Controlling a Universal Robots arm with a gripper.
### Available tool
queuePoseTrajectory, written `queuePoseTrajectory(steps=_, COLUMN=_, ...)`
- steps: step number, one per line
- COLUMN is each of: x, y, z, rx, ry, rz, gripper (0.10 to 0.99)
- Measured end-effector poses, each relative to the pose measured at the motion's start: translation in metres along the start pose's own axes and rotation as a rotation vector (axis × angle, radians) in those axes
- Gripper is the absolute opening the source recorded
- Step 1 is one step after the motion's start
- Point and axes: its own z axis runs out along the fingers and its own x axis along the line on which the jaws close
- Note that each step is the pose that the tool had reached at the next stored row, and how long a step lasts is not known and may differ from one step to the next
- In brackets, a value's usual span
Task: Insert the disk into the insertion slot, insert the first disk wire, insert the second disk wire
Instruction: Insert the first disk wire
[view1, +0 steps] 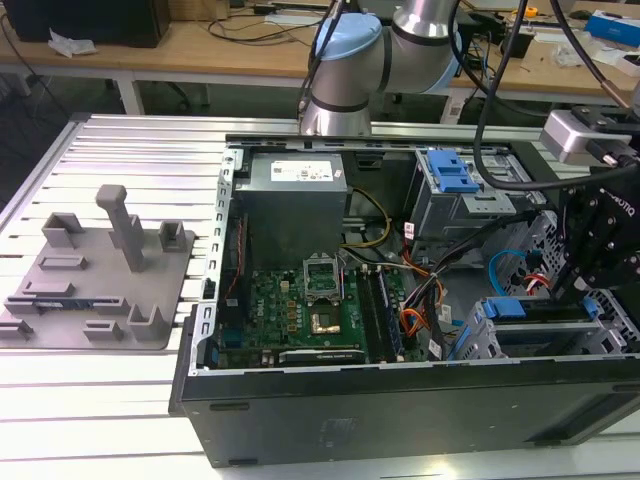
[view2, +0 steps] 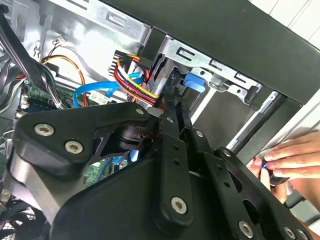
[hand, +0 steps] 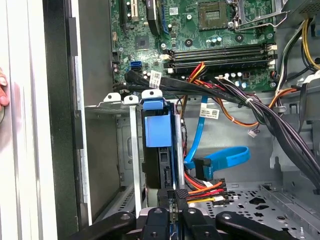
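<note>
1. Reaching in over the computer case (view1: 400, 415) from its far side, your arm (view1: 345, 70) bends down at the case's end on the exterior view's right. The wrist points into the case.
2. Your gripper (hand: 172, 196) sits low inside the case, fingers drawn narrow with the tips nearly together at the end of the disk (hand: 157, 127). A black plug on red, yellow and orange wires (hand: 207, 190) lies right against the tips. You cannot tell whether they pinch it.
3. Outside the case, on the exterior view's left, a grey fixture plate (view1: 100, 270) lies on the ribbed table (view1: 120, 400).
4. Inside the case, toward that same side, you have the power supply (view1: 295, 195) at the far wall and the green motherboard (view1: 295, 305) on the case floor.
5. Farther toward the exterior view's right, a taller grey cage (view1: 450, 190) with a blue latch stands against the case's far wall.
6. In the case's near corner on the exterior view's right, the insertion slot (hand: 131, 150) holds the disk, its blue carrier seated between the slot's metal sides.
7. A blue flat cable (hand: 225, 156) loops loose inside the case, its plug end lying beside the disk.
8. A person's hand (view2: 292, 157) is at the case's outer edge in the second wrist view.
</note>
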Motion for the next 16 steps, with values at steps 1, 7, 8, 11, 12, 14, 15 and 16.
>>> queuePoseTrajectory(steps=1, x=0.0, y=0.0, z=0.0, rx=0.0, ry=0.0, rz=-0.001, gripper=0.165)
queuePoseTrajectory(steps=7, x=0.0, y=0.0, z=-0.0005, rx=0.0, ry=-0.0001, rz=-0.005, gripper=0.165)
queuePoseTrajectory(steps=8, x=0.0001, y=0.0, z=-0.0014, rx=0.001, ry=0.0002, rz=-0.005, gripper=0.165)
queuePoseTrajectory(steps=11, x=0.0003, y=0.0001, z=-0.005, rx=0.0, ry=0.0001, rz=-0.005, gripper=0.165)
queuePoseTrajectory(steps=12, x=0.0003, y=0.0001, z=-0.005, rx=0.0, ry=0.0001, rz=-0.005, gripper=0.165)
queuePoseTrajectory(steps=14, x=0.0005, y=0.0001, z=-0.0053, rx=0.001, ry=-0.006, rz=-0.007, gripper=0.165)
queuePoseTrajectory(steps=15, x=0.0006, y=0.0, z=-0.0052, rx=0.0, ry=-0.0171, rz=-0.007, gripper=0.165)
queuePoseTrajectory(steps=16, x=0.0009, y=0.0, z=-0.0051, rx=0.0, ry=-0.0274, rz=-0.007, gripper=0.165)
